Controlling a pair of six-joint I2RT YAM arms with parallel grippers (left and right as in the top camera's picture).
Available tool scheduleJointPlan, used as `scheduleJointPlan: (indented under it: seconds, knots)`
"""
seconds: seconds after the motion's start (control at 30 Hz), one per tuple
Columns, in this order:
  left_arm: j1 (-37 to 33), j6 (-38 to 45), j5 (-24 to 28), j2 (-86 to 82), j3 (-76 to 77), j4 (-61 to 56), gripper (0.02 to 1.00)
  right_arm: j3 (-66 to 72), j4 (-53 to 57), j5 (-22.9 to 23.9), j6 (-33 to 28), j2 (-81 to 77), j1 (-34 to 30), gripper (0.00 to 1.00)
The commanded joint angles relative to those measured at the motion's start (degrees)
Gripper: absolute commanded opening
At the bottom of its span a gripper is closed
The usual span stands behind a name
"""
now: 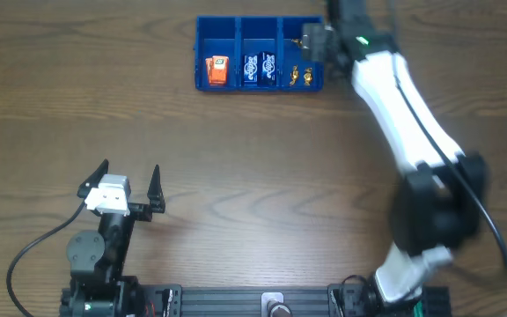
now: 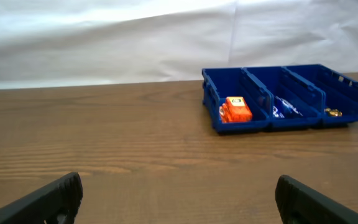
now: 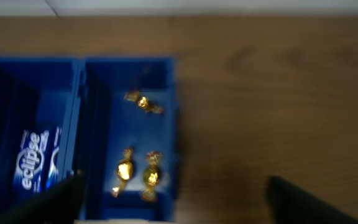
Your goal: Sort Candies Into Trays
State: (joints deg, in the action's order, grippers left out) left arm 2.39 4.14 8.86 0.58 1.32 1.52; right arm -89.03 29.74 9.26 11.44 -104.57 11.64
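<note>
A blue tray point(image 1: 202, 44) with three compartments stands at the table's far middle. Its left compartment holds two orange candies point(image 1: 216, 70), the middle one blue packets point(image 1: 260, 66), the right one three gold-wrapped candies point(image 1: 299, 76). My right gripper point(image 1: 317, 40) hovers above the tray's right end, open and holding nothing. Its wrist view looks down on the gold candies point(image 3: 135, 169) and a blue packet point(image 3: 33, 158). My left gripper point(image 1: 130, 180) stands open near its base, far from the tray point(image 2: 340, 93); the orange candies show in its view.
Bare wooden table point(image 1: 253, 176) lies between the tray and both arm bases. The right arm point(image 1: 403, 106) slants across the right side. A white backdrop point(image 2: 104, 37) rises behind the table's far edge.
</note>
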Motion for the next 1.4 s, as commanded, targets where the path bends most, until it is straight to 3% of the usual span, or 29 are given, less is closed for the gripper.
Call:
scheduleJointPlan:
  seconds: [0.03, 0.33, 0.63, 1.17, 1.23, 1.4]
  knots:
    - [-0.2, 0.2, 1.1, -0.4, -1.0, 2.0, 0.998, 16.0, -5.0, 1.0, -1.5, 21.0, -1.9, 0.998]
    - [-0.2, 0.2, 1.1, -0.4, -1.0, 2.0, 0.998, 52.8, -16.1, 1.2, -1.4, 57.0, -3.7, 0.998]
    - [-0.2, 0.2, 1.1, -0.4, -1.0, 2.0, 0.998, 73.5, -21.5, -0.5, -1.0, 84.1, -11.5, 0.998]
    - [-0.2, 0.2, 1.1, -0.4, -1.0, 2.0, 0.998, 87.3, -22.4, -5.7, -1.7, 102.1, -11.3, 0.998]
    - [-0.2, 0.2, 1.1, -0.4, -1.0, 2.0, 0.998, 87.6, -23.5, -8.9, -3.5, 103.3, -11.3, 0.998]
    - [-0.2, 0.2, 1.1, -0.4, -1.0, 2.0, 0.998, 88.3, -24.5, -9.2, -5.0, 104.5, -11.3, 0.998]
